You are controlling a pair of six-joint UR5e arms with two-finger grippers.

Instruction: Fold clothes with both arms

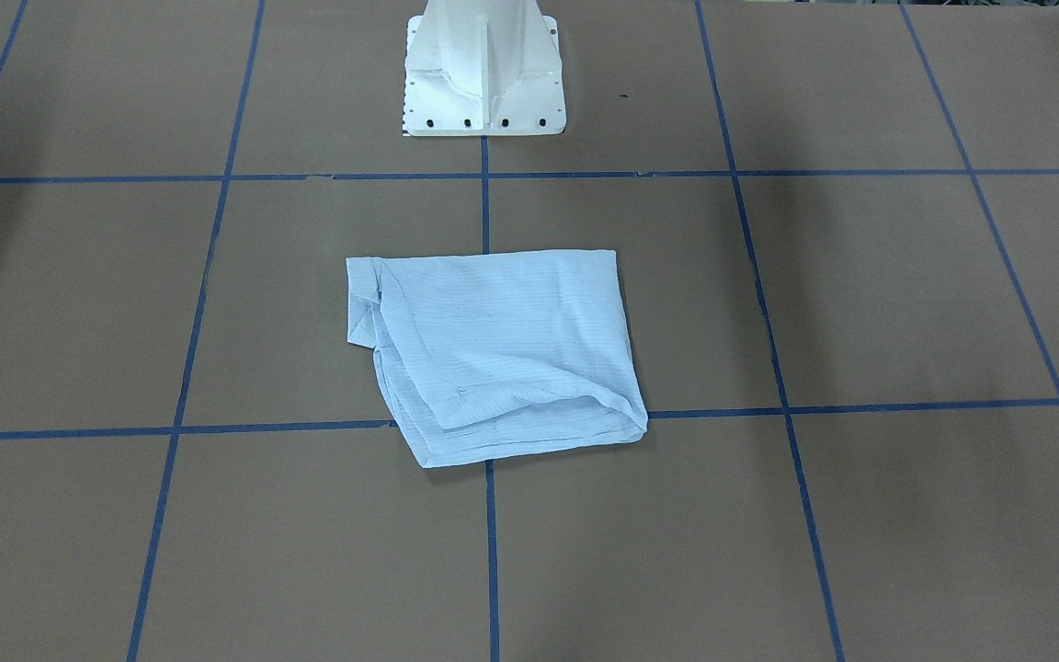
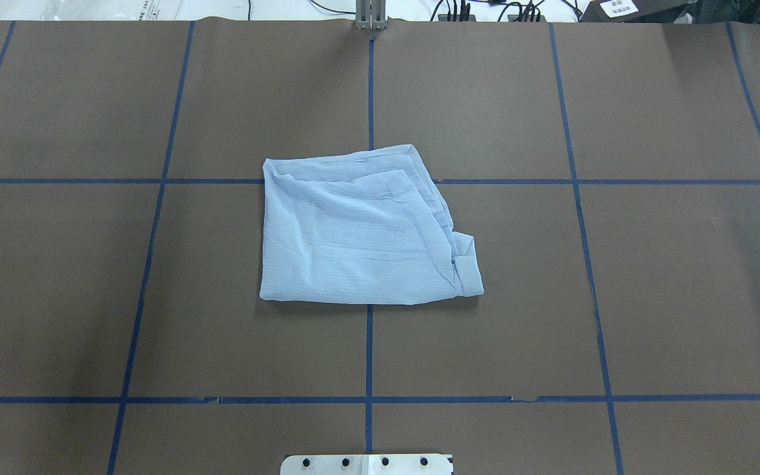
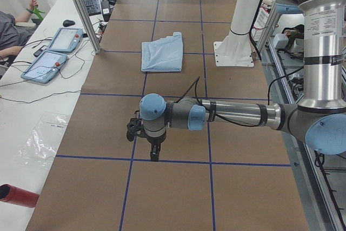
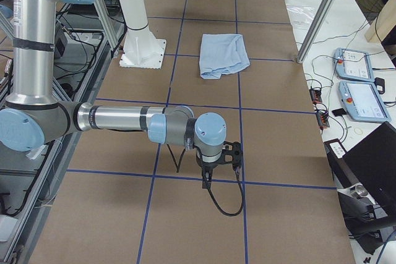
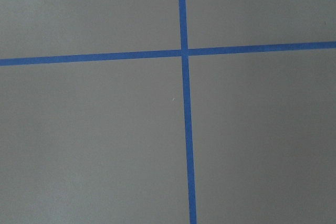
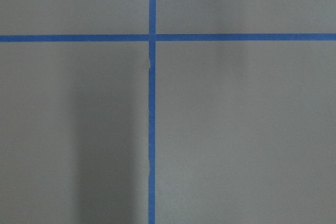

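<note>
Light blue striped shirt (image 2: 360, 231) lies folded into a rough square, flat on the brown worktop (image 2: 617, 297), straight in front of the white pedestal base (image 1: 483, 83) and a short way out from it. It sits across the centre blue tape line (image 2: 369, 356) that runs out from the pedestal, and a small flap pokes out at the corner nearest the pedestal on the robot's right. Nothing touches the shirt. Left arm (image 3: 238, 113) is stretched low, far off to the pedestal's left, with the left pincer (image 3: 154, 152) pointing down above a tape line. Right arm (image 4: 117, 117) mirrors it far to the pedestal's right, right pincer (image 4: 207, 177) pointing down. Cannot tell whether either pincer is released or clenched, since both show only in the side views. Wrist views show only bare worktop with tape crossings.
</note>
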